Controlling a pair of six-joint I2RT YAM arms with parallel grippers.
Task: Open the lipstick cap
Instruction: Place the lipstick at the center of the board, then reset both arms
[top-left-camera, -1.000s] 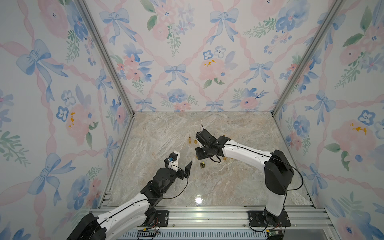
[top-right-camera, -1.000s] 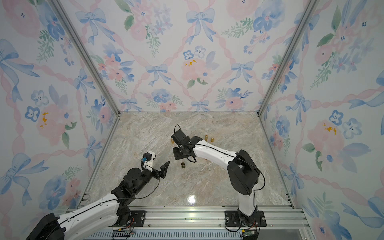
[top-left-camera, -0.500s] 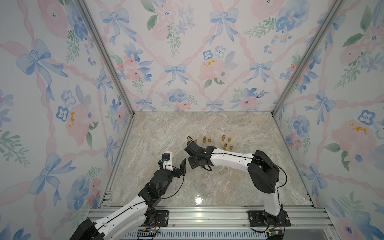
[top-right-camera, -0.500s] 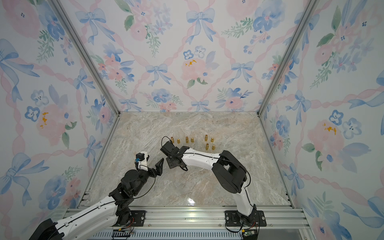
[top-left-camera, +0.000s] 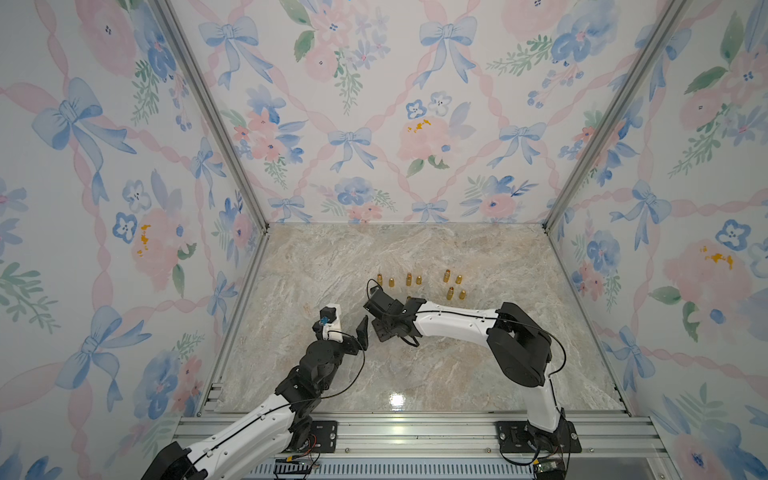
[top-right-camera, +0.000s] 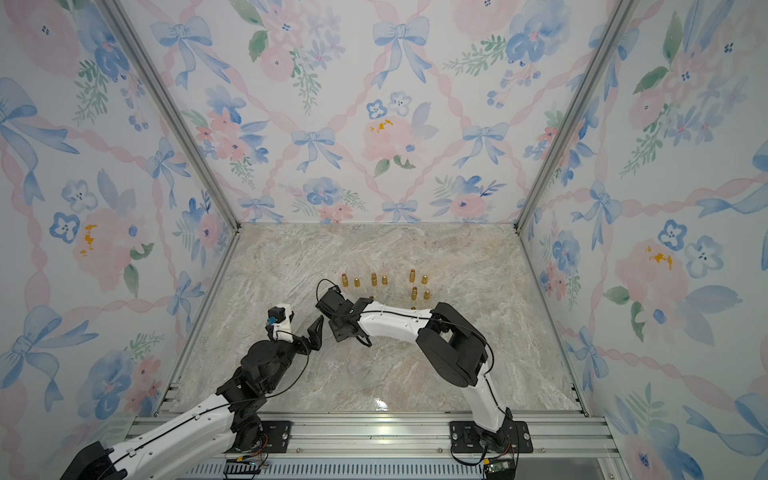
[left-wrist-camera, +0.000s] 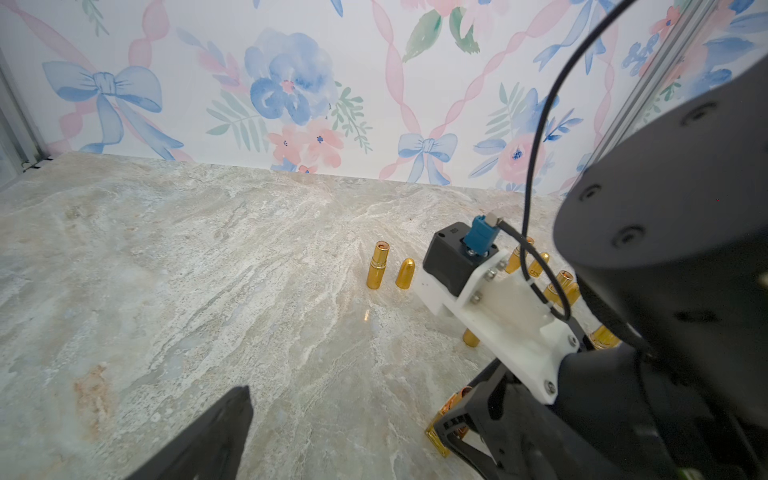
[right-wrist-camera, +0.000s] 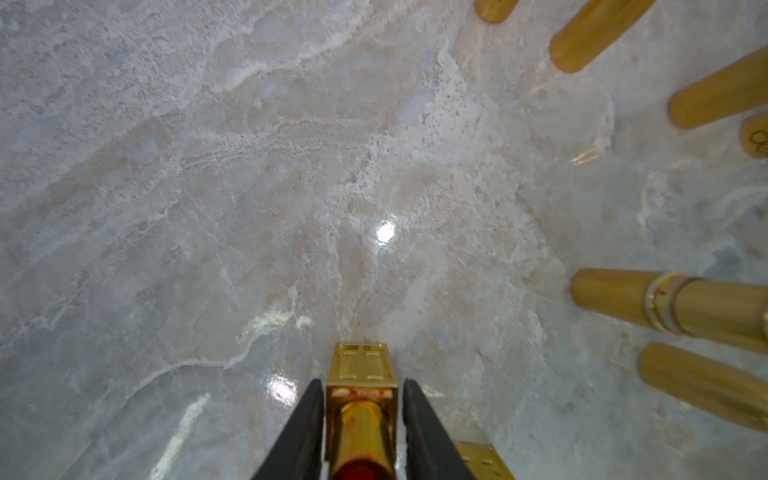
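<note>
On the marble table (top-left-camera: 457, 365), left of centre and nearer than the row of gold pieces, a square gold lipstick (right-wrist-camera: 360, 411). Upright, base on the stone, red tip bared at the top, uncapped. Hidden under the arm in both top views.

At a slant over it, the right claw (right-wrist-camera: 363, 380), one black finger close along each flat side of the lipstick. Pressing on it or just clear of it: cannot tell, the slivers at the sides too thin to judge. In a top view, the same claw (top-left-camera: 382, 330) at the end of an arm stretched in from the right.

Just beside the lipstick, low on the table, a second square gold piece (right-wrist-camera: 478, 459), only a corner in view. Cap or not, cannot tell.

Just left of the right claw and apart from it, the left claw (top-left-camera: 347, 328), released, spread wide, grasping nothing, above the table.

Farther back and to the right, small round gold pieces (top-left-camera: 449, 293), all upright, in loose pairs. Among them an open-topped tube (left-wrist-camera: 378, 266) next to a bullet-shaped one (left-wrist-camera: 405, 274).
</note>
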